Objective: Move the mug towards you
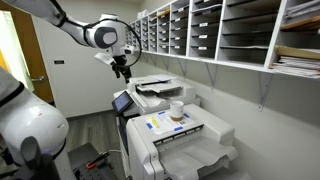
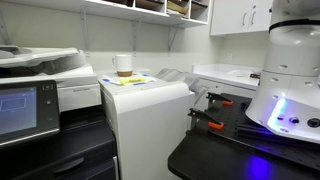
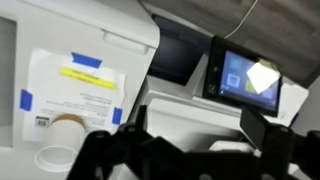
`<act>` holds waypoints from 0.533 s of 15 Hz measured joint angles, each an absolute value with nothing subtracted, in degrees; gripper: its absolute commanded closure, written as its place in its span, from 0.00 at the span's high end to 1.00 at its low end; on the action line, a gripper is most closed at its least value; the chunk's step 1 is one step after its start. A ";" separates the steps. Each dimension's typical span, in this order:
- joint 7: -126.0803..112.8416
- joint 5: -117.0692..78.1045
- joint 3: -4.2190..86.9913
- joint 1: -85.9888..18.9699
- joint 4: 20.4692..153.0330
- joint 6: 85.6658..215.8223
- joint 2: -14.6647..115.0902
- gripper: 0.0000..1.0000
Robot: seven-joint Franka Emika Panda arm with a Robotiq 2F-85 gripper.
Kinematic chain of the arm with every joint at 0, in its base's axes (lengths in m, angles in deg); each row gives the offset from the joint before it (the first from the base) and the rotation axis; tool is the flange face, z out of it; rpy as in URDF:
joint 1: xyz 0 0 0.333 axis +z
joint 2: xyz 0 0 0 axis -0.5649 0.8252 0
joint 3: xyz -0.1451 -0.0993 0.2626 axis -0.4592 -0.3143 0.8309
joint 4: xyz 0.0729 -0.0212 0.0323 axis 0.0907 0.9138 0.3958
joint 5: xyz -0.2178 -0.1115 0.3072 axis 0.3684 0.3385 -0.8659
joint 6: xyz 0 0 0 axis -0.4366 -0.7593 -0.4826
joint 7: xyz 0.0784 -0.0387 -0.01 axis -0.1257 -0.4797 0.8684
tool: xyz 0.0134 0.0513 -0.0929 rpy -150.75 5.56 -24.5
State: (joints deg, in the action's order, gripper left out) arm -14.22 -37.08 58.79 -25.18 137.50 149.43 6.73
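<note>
Exterior view — cream mug (image 2: 122, 64), tan base

White mug (image 2: 122, 66), seemingly tan-based, stands upright atop the printer (image 2: 150, 110).

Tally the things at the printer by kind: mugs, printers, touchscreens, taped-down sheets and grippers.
mug: 1
printer: 2
touchscreen: 1
taped sheet: 1
gripper: 1
Total: 6
</note>
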 measured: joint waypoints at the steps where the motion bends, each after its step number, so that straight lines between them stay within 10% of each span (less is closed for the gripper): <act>1: -15.45 -34.74 58.89 -26.83 137.39 153.86 8.47 1.00; 8: -38.50 -7.27 59.85 -42.04 128.19 164.05 23.81 1.00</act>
